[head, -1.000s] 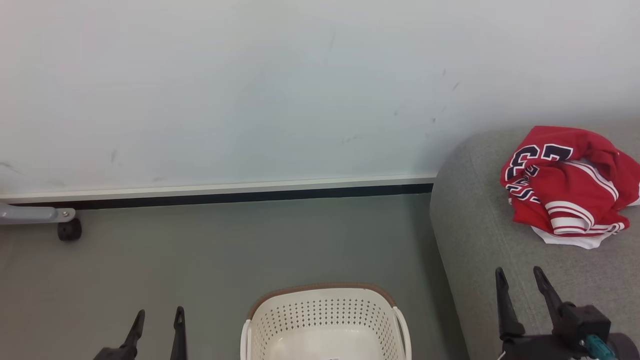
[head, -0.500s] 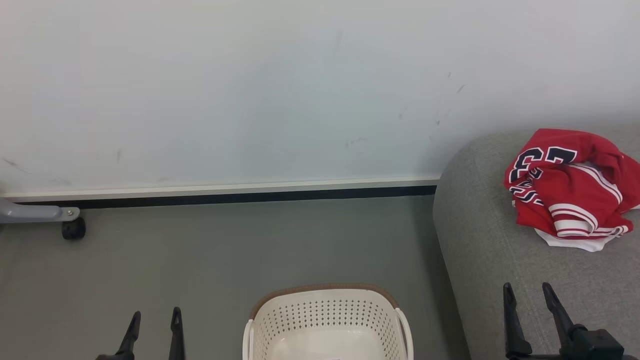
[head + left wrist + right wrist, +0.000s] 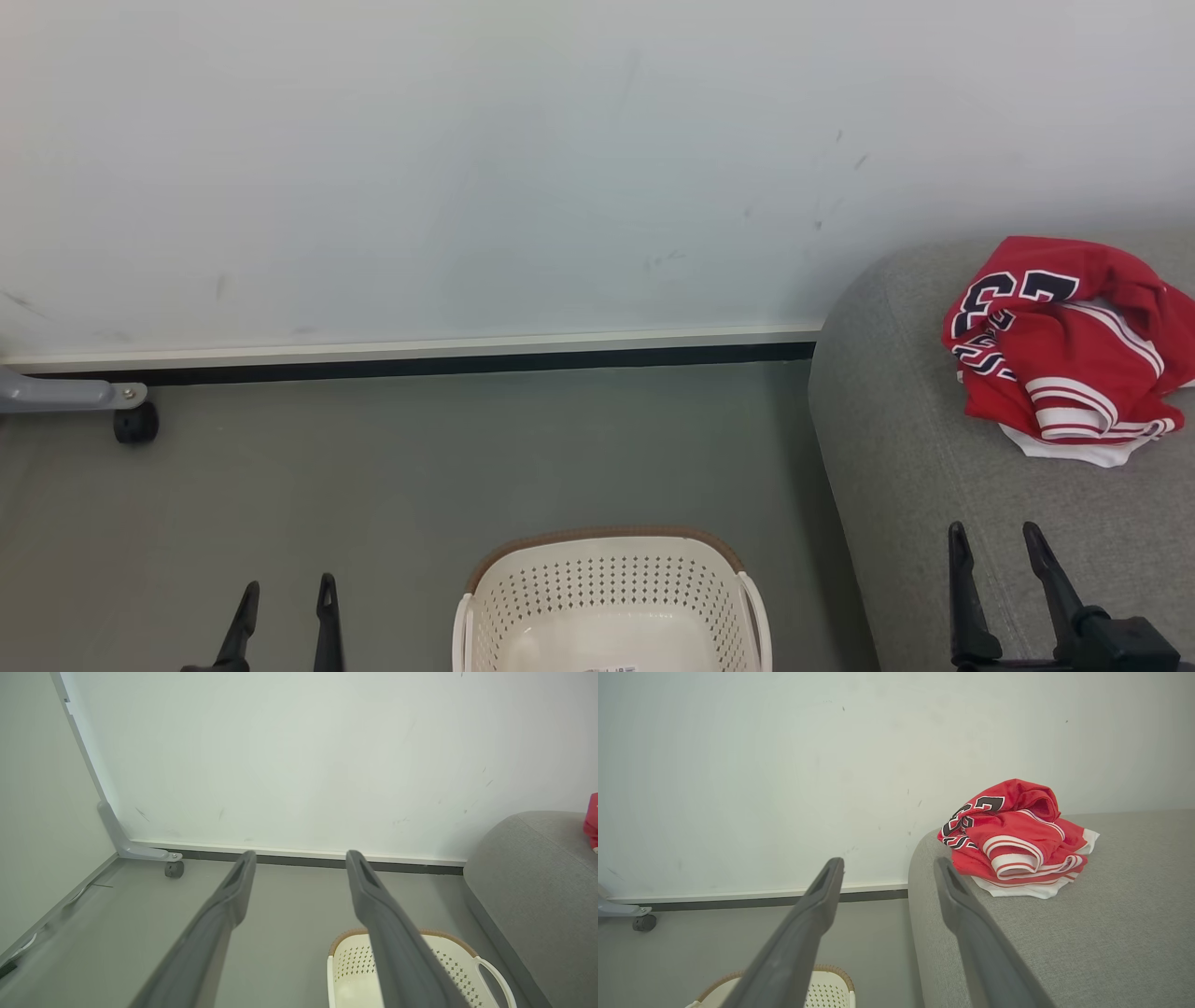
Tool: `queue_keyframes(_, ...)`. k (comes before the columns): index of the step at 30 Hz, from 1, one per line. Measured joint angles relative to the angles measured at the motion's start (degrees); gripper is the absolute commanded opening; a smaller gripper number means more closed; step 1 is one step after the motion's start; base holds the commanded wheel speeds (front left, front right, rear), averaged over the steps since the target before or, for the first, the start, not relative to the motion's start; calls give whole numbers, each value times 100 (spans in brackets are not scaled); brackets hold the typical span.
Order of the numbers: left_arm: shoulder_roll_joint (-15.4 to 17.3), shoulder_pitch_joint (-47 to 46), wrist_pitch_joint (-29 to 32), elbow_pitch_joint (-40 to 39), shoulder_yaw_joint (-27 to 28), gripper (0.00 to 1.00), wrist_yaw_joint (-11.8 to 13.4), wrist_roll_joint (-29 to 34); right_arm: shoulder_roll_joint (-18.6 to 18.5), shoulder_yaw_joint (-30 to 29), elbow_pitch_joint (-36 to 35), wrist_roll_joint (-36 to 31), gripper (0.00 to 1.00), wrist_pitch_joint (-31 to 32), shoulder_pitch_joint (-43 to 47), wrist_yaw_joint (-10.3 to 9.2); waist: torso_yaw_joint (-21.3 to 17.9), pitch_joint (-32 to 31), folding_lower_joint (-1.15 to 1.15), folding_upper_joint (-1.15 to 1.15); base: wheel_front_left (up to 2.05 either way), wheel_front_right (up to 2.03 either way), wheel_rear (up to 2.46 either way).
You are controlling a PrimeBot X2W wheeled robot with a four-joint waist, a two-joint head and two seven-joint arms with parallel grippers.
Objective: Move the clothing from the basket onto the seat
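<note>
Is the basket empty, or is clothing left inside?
Empty as far as shown: the basket has a bare floor, though its near part is cut off. The clothing lies heaped on the seat.

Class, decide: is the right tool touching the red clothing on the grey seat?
Apart. In the head view, a stretch of bare seat lies between the open right tool and the clothing farther back.

Basket [image 3: 607,539] front cut off; clothing [image 3: 1064,364] right edge cropped.

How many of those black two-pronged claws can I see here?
2: the left gripper is at lower left, over the floor beside the basket; the right gripper at lower right, near the seat.
</note>
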Motion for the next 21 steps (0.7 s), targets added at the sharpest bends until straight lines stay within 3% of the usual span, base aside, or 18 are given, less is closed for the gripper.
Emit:
queue_keyframes(18,-36,5,1,-56,-1,100,0,211,14,-53,-68,-36,100,2,16,-43,9,40,0,0,0,0,0)
queue_keyframes(19,-51,11,10,-1,-5,0,-7,209,23,-44,-14,-33,0,10,20,-43,9,41,0,0,0,0,0)
queue_keyframes(21,-94,59,10,116,-20,0,-7,209,63,-20,116,-33,0,15,59,-43,9,41,0,0,0,0,0)
